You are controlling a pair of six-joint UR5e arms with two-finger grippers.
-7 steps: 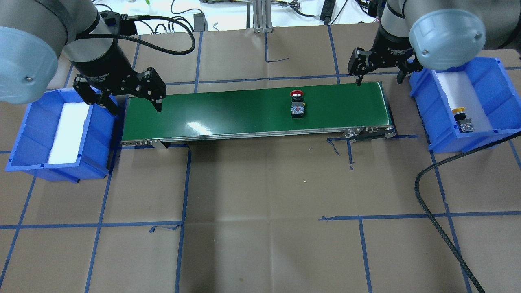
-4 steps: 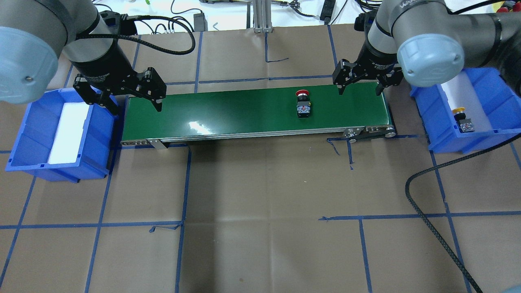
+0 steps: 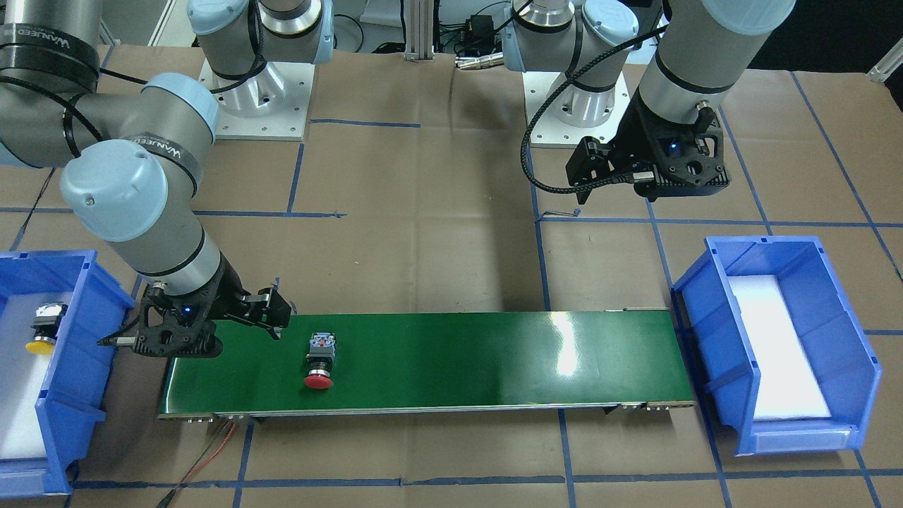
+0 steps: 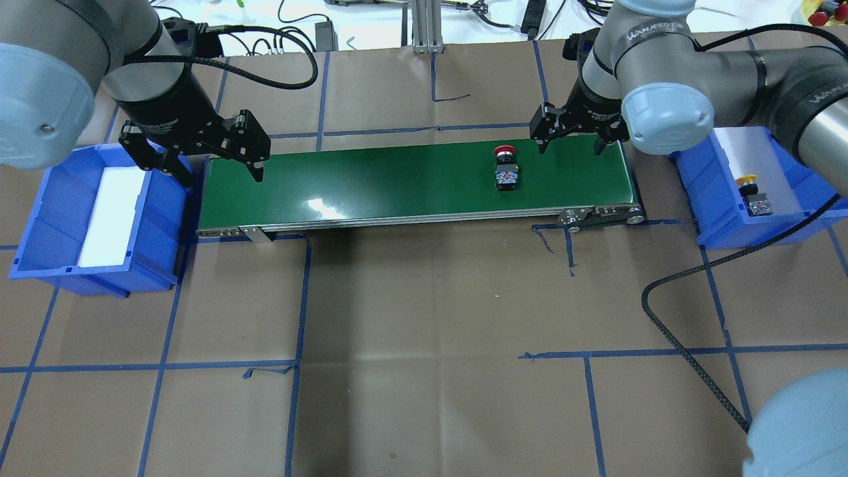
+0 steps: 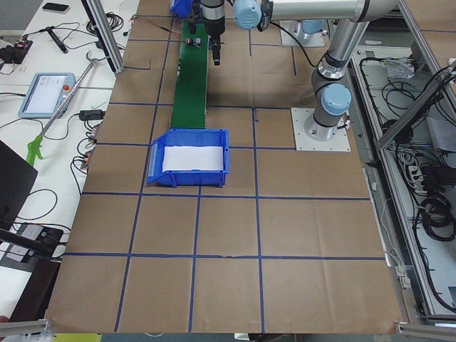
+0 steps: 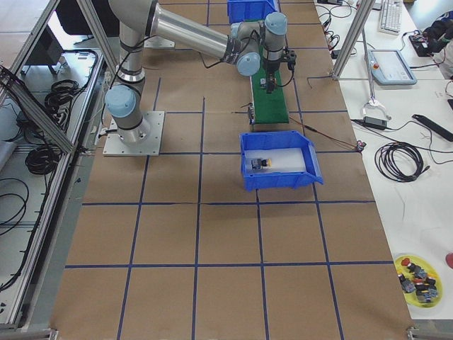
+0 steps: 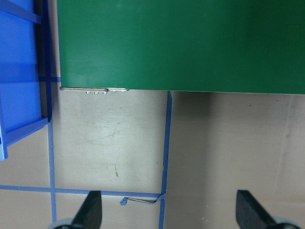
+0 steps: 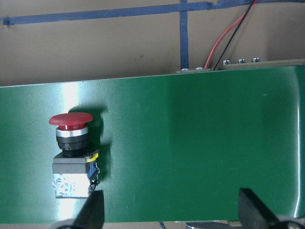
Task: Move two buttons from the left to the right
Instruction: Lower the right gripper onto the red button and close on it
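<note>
The red-capped button (image 4: 507, 169) lies on its side on the green conveyor belt (image 4: 397, 179), near its right end; it also shows in the front view (image 3: 319, 360) and the right wrist view (image 8: 71, 152). The yellow-capped button (image 4: 752, 193) lies in the right blue bin (image 4: 795, 132). My right gripper (image 4: 570, 149) is open and empty, above the belt's far edge just right of the red button. My left gripper (image 4: 222, 177) is open and empty, above the table beside the belt, near the left bin (image 4: 40, 218).
The left bin holds only a white foam pad. A black cable (image 4: 689, 344) loops over the paper-covered table at the right. Blue tape lines cross the table. The belt's metal frame end (image 4: 603, 213) sits near the right bin.
The red button has travelled right along the belt. My right gripper has swung left from beside the right bin to above the belt near the button. The left arm has not moved.
</note>
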